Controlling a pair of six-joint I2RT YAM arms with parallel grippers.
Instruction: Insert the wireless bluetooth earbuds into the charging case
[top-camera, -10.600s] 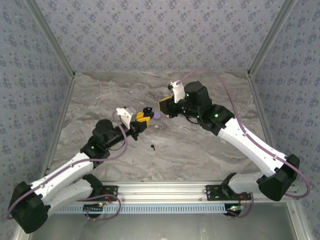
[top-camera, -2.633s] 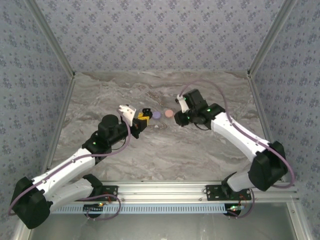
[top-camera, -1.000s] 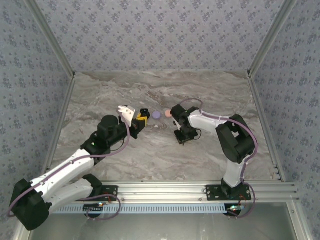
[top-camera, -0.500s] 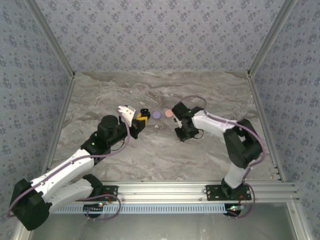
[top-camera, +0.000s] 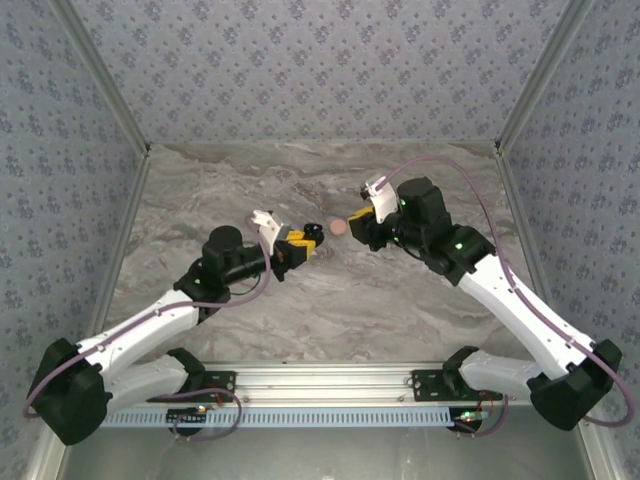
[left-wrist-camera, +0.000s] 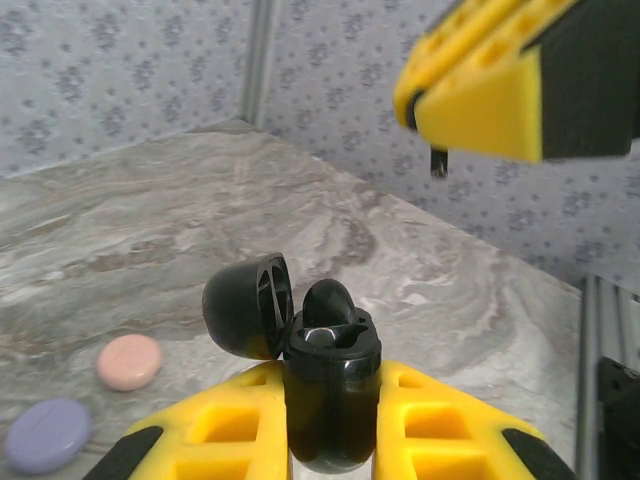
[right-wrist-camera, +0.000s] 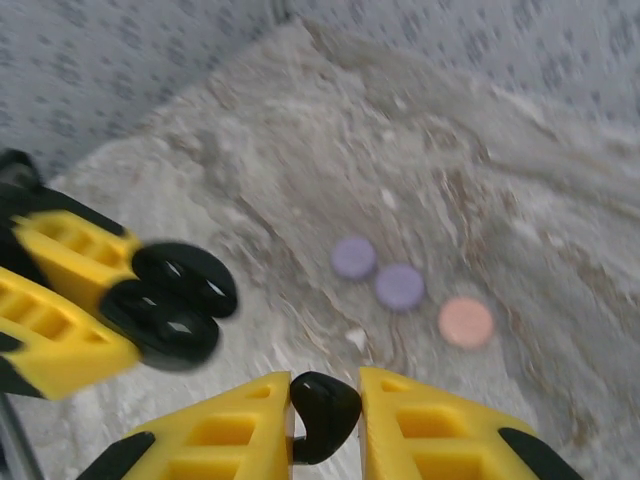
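1. Half a second ago the right arm was folded low over the middle of the worktop (top-camera: 350, 310); it has since lifted and stretched toward the left arm, whose pincer has edged rightward, so the two now face each other, near but apart
2. Right pincer (right-wrist-camera: 326, 388): clamped on a black earbud (right-wrist-camera: 323, 410), the rounded head pinched between the yellow pads
3. From the left wrist, a thin dark stem (left-wrist-camera: 438, 163) pokes out beneath those fingers and points downward, so the bud's long axis looks about upright there
4. Left pincer (left-wrist-camera: 332, 445): closed on the sides of the black charging case (left-wrist-camera: 328, 375), which is held upright with its mouth facing up and its lid (left-wrist-camera: 245, 305) swung open to one side
5. The right pincer hangs above the case and off to one side, not touching it
6. A pink disc (top-camera: 339, 227) lies on the worktop between the two pincers; two lilac discs (right-wrist-camera: 352, 257) lie beside it
7. A wide bare stretch of worktop runs from the pincers to the near rail (top-camera: 320, 375); the patterned walls (top-camera: 320, 70) stand well off at the back and sides
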